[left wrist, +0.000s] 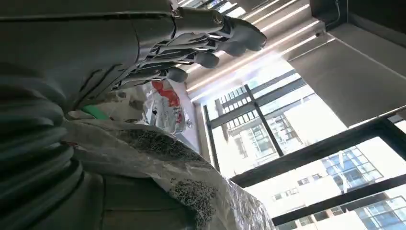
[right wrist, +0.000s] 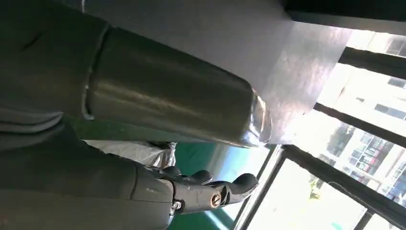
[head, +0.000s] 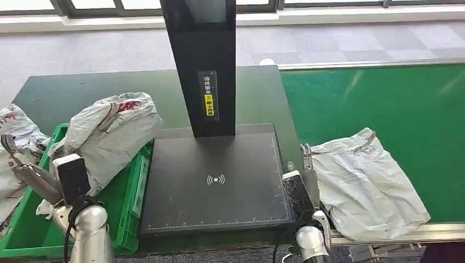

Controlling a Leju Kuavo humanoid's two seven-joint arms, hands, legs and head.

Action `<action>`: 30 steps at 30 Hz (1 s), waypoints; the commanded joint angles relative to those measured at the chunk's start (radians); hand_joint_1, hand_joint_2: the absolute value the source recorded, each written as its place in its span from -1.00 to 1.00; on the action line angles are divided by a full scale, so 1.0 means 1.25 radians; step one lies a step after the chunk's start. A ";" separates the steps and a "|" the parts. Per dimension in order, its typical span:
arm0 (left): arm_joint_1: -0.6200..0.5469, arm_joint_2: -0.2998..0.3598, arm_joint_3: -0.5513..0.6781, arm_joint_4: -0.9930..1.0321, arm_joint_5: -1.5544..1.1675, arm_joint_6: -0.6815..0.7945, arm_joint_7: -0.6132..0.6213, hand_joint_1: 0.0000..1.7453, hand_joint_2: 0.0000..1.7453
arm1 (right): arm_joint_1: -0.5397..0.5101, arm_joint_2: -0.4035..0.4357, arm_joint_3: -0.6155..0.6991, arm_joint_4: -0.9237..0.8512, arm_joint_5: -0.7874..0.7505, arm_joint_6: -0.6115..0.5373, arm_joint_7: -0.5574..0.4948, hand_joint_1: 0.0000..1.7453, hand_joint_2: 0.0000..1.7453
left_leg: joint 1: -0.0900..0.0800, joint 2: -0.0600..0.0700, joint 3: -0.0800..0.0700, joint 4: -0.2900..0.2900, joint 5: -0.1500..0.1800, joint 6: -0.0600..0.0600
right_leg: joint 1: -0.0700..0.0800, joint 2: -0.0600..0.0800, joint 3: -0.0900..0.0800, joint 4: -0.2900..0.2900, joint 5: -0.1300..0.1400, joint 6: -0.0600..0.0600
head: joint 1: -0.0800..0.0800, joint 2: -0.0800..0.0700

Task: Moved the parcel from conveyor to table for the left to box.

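We see left hand (head: pixel 19 164) over green box (head: pixel 127 200), fingers apart, holding nothing. Grey bag lying in box. Right hand (head: pixel 307 164) at conveyor (head: pixel 384 98) edge, fingers spread, just beside parcel (head: pixel 367 181) lying on belt.

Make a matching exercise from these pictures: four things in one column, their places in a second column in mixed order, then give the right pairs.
Things:
1. grey parcel
2. crumpled grey bag
3. black scanner plate
4. right hand

Places:
A. heaped on the green crate
B. on the dark table, at the foot of the black post
C. at the near left edge of the parcel, by the belt's end
D. lying flat on the green conveyor belt

Pairs: 1-D, 2-A, 3-B, 4-C
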 commanded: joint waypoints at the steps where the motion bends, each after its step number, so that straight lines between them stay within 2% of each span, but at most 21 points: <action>1: 0.037 -0.030 -0.046 0.028 0.010 -0.003 0.005 -1.00 1.00 | -0.015 0.035 -0.067 0.021 0.000 0.005 0.000 -1.00 -1.00 | -0.001 0.001 0.003 -0.002 0.000 0.001 | 0.000 -0.001 0.003 -0.001 -0.001 0.000 | 0.000 0.000; 15: 0.037 -0.030 -0.046 0.028 0.010 -0.003 0.005 -1.00 1.00 | -0.015 0.035 -0.067 0.021 0.000 0.005 0.000 -1.00 -1.00 | -0.001 0.002 0.003 -0.001 -0.001 0.001 | 0.000 0.000 0.003 -0.001 -0.001 0.000 | 0.000 0.000; 17: 0.048 -0.030 -0.065 0.012 0.107 -0.110 -0.021 -1.00 1.00 | -0.012 0.028 -0.062 0.016 -0.005 0.011 0.004 -1.00 -1.00 | 0.000 0.002 0.003 -0.002 -0.001 0.001 | 0.000 -0.001 0.003 -0.001 -0.001 -0.001 | 0.000 0.000; 19: 0.055 -0.030 -0.075 0.001 0.145 -0.143 -0.032 -1.00 1.00 | -0.011 0.028 -0.067 0.015 -0.006 0.016 0.004 -1.00 -1.00 | 0.000 0.001 0.003 -0.002 -0.001 0.001 | 0.000 -0.001 0.003 -0.001 -0.001 0.000 | 0.000 0.000; 25: 0.057 -0.030 -0.066 -0.002 0.169 -0.149 -0.031 -1.00 1.00 | -0.004 0.030 -0.074 0.010 0.000 0.019 0.007 -1.00 -1.00 | -0.001 0.002 0.003 -0.001 -0.001 0.001 | 0.000 0.000 0.002 -0.001 -0.001 0.000 | 0.000 0.000; 28: 0.064 -0.030 -0.062 -0.012 0.255 -0.168 -0.063 -1.00 1.00 | 0.004 0.033 -0.077 0.003 0.000 0.018 0.009 -1.00 -1.00 | 0.000 0.002 0.004 -0.002 -0.001 0.001 | 0.000 0.000 0.004 -0.002 -0.001 -0.001 | 0.000 0.000; 29: -0.067 -0.030 0.139 -0.213 0.054 -0.001 -0.255 -1.00 1.00 | -0.010 0.036 -0.068 0.023 0.008 0.033 0.010 -1.00 -1.00 | -0.001 0.002 0.004 -0.002 -0.001 0.001 | 0.000 0.000 0.003 -0.001 -0.001 0.000 | 0.000 0.000; 30: -0.035 -0.030 0.316 -0.273 -0.143 -0.001 -0.220 -1.00 1.00 | -0.030 0.044 -0.061 0.053 0.017 0.016 0.015 -1.00 -1.00 | 0.000 0.001 0.002 -0.001 -0.001 0.000 | 0.000 0.000 0.002 -0.001 -0.001 0.000 | 0.000 0.000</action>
